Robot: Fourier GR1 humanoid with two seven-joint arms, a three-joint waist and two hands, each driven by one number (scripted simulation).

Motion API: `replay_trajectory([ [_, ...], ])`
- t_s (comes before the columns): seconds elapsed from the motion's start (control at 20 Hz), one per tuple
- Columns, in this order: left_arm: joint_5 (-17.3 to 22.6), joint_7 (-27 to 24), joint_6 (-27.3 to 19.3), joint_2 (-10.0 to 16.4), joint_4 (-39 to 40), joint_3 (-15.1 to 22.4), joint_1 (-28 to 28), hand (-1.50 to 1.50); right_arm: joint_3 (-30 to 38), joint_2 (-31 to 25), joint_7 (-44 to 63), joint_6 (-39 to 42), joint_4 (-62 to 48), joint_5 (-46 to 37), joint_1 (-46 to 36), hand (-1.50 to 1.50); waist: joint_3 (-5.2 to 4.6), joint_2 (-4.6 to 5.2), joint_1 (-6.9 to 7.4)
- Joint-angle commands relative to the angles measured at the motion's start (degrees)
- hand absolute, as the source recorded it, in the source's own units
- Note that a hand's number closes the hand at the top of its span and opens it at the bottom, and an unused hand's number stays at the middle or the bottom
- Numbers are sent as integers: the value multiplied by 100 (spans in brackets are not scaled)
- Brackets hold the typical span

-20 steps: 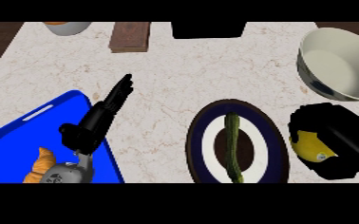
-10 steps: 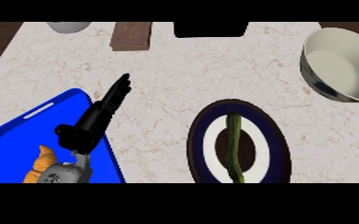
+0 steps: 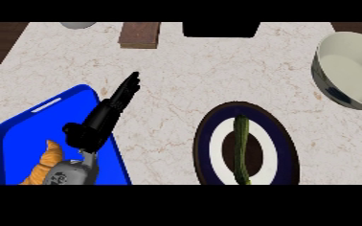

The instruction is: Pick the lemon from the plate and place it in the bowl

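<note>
**Right hand and lemon out of view**

My right hand, which held the lemon beside the plate point(image 3: 210, 144) a second ago, has left the view with it; where the lemon is now I cannot tell. My left hand point(image 3: 106, 111) hangs over the counter point(image 3: 212, 67) at the blue tray's point(image 3: 28, 134) edge, fingers straight and pressed together. The bowl point(image 3: 343, 69) stands at the right edge.

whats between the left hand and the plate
Only bare marble counter separates the left hand from the plate, as the head view shows.
</note>
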State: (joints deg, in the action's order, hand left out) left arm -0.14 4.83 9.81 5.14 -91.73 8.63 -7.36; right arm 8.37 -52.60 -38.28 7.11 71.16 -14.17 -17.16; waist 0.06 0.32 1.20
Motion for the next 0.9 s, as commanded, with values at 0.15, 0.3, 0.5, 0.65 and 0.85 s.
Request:
replay_trajectory([
  [0.15, 120, -55, 259, 200, -149, -128, 150, 0, -302, 319, -845, -728, -2326, -1082, -1434, 150, 3, 31, 147],
  [0.3, -36, 71, 136, -45, -34, 119, -111, 0, -909, 243, -262, -269, -2652, -1630, -1632, 150, 2, 68, 259],
  [0.5, 13, 46, 134, -118, -36, 137, -15, 0, -1110, 132, -388, 993, -3416, -1571, -1953, -150, 3, 58, 250],
  [0.65, -38, 149, 89, -148, 141, 96, -255, 0, -1251, 476, -1046, 900, -4108, -1821, -2441, -150, 12, 80, 240],
  [0.85, -175, -254, 60, -69, 180, 56, 22, 0, -832, 463, -1600, 1075, -4809, -1574, -2992, -150, 11, 73, 210],
])
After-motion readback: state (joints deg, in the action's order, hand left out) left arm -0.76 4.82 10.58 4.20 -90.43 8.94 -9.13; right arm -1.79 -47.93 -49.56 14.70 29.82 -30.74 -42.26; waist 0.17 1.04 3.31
